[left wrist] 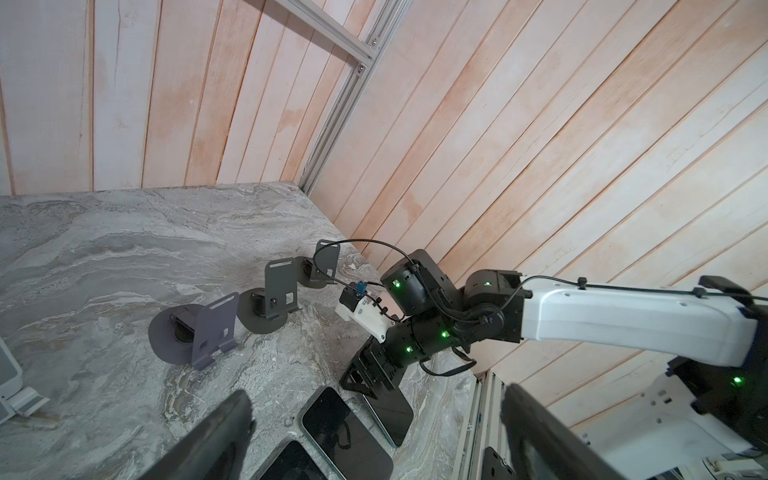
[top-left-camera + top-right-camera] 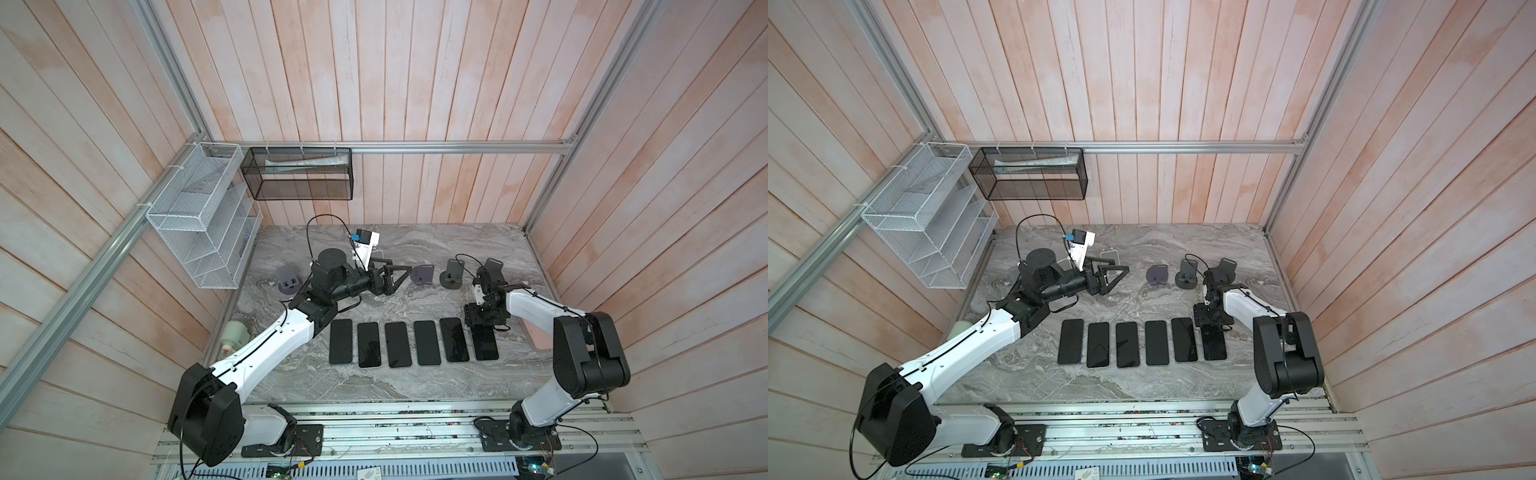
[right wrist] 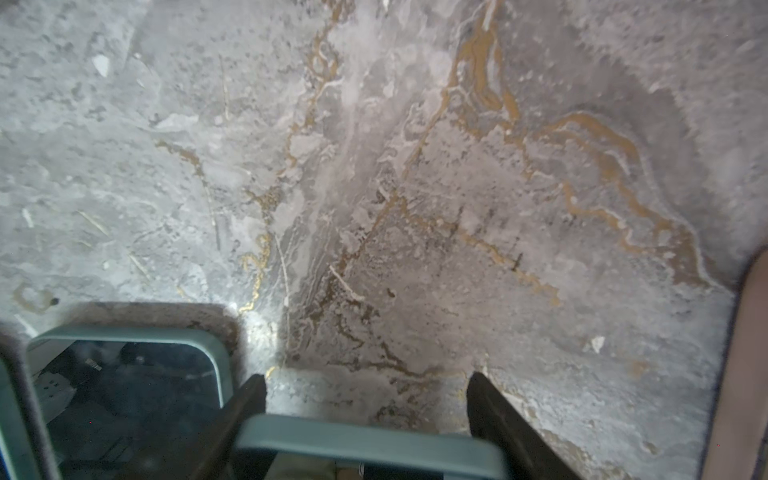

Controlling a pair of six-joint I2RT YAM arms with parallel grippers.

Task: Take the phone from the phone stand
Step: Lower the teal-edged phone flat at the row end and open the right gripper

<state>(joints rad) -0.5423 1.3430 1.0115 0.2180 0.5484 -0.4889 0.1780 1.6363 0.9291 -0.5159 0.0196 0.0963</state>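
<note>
Hovering: left gripper above the surface, fingers released, spread wide, empty.
Stand: empty white phone stand at the back, just beside left gripper.
Right gripper: fingers grasping rightmost phone, which lies flat on the surface.

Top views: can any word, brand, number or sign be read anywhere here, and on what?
None can be read.
On the paper in the black mesh basket: print too blurred.
On the white label at the bottom edge: marks too small.
On the phones: dark screens, no text.
</note>
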